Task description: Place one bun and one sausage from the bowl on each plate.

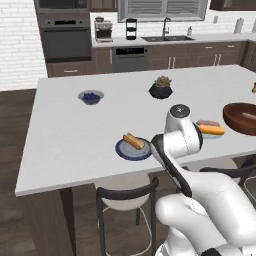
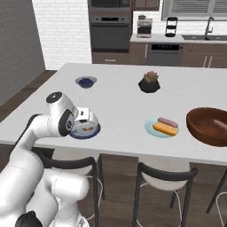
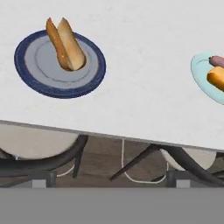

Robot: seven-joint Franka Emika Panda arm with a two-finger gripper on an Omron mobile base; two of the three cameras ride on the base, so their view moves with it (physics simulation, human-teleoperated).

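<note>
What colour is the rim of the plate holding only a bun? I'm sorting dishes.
Dark navy rim on the grey-blue plate; clearest in the hand view.

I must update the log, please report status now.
Gripper open, holding nothing. Navy-rimmed plate has bun only; teal plate has both. One sausage left in bowl. Nothing in way.

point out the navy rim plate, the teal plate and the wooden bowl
navy rim plate [image 3: 33, 83], hand view, bare grey centre
teal plate [image 2: 150, 128], right base view, bare left edge
wooden bowl [image 2: 201, 128], right base view, outer wall

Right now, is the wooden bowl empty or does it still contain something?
Not empty: the bowl holds one sausage lying inside, seen in both base views.
</note>
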